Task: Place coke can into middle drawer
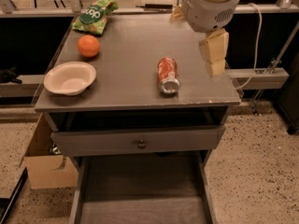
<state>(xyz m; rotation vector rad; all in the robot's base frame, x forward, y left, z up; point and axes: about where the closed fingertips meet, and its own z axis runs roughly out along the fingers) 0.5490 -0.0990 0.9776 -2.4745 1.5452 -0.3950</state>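
Observation:
The coke can (167, 74) lies on its side on the grey cabinet top (131, 50), right of centre, with one silver end toward the front edge. My gripper (196, 42) hangs above the top's right rear part, behind and to the right of the can and apart from it. It is open and empty, with one tan finger (214, 52) pointing down over the right edge. The middle drawer (142, 190) is pulled out below the cabinet front, and its flat grey floor is bare.
An orange fruit (88, 45), a white bowl (70, 78) and a green chip bag (94, 16) sit on the left of the top. A grey drawer front with a small knob (141, 144) sticks out slightly above the open drawer. A cardboard box (45, 164) stands on the floor at left.

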